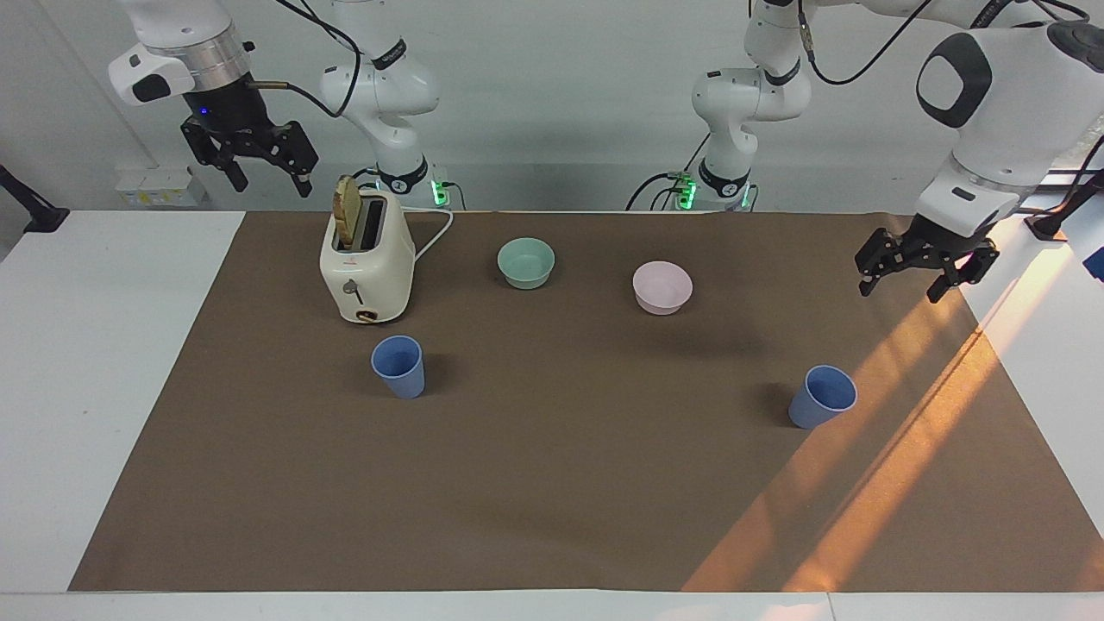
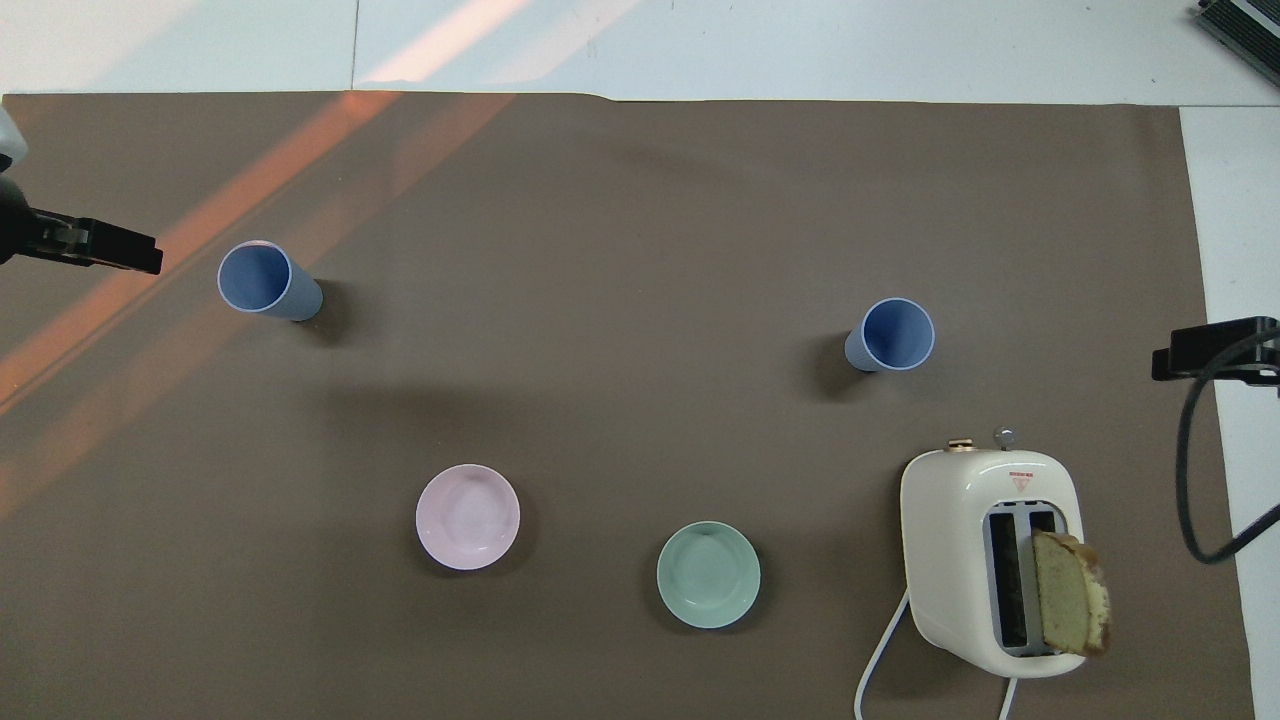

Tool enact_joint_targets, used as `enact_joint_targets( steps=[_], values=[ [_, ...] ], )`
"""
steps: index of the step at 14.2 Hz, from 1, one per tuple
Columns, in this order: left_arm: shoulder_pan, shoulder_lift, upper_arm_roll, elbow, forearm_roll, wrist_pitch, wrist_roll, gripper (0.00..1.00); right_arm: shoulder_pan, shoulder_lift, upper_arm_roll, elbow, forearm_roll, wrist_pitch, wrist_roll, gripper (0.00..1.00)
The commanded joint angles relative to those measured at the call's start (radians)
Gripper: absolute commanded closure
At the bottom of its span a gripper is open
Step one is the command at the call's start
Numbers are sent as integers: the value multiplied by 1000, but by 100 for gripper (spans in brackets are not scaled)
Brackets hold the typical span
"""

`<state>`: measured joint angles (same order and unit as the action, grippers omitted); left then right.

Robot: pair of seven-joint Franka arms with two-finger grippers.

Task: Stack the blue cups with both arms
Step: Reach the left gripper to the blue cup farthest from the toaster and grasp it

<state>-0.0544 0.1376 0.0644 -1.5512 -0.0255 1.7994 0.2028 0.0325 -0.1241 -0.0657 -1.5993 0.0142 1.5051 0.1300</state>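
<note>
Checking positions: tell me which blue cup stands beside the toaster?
The blue cup toward the right arm's end, just beside the toaster; the other blue cup stands alone.

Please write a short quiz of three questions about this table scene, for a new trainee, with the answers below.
1. True or false: the two blue cups are already stacked.
2. What stands in the toaster? A) a slice of bread B) a spoon C) nothing
3. Fill in: both bowls, the green bowl and the pink bowl, stand ____ to the robots than the cups.

Key
1. False: the cups stand apart, upright on the brown mat, one toward each arm's end of the table.
2. A: a slice of bread sticks up from one slot.
3. Nearer.
</note>
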Motion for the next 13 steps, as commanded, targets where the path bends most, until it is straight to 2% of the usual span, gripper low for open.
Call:
enact_joint_targets(
  steps=[1,9,13],
  values=[
    [33,62,-8,11,-5,72,24,0,-8,-14,3,-17,6,7,7,0],
    [30,177,-8,-41,-7,244,20,0,-8,-12,4,-17,6,7,7,0],
    [31,174,-9,-137,-8,303,18,0,-8,-14,4,-17,6,7,7,0]
  ],
)
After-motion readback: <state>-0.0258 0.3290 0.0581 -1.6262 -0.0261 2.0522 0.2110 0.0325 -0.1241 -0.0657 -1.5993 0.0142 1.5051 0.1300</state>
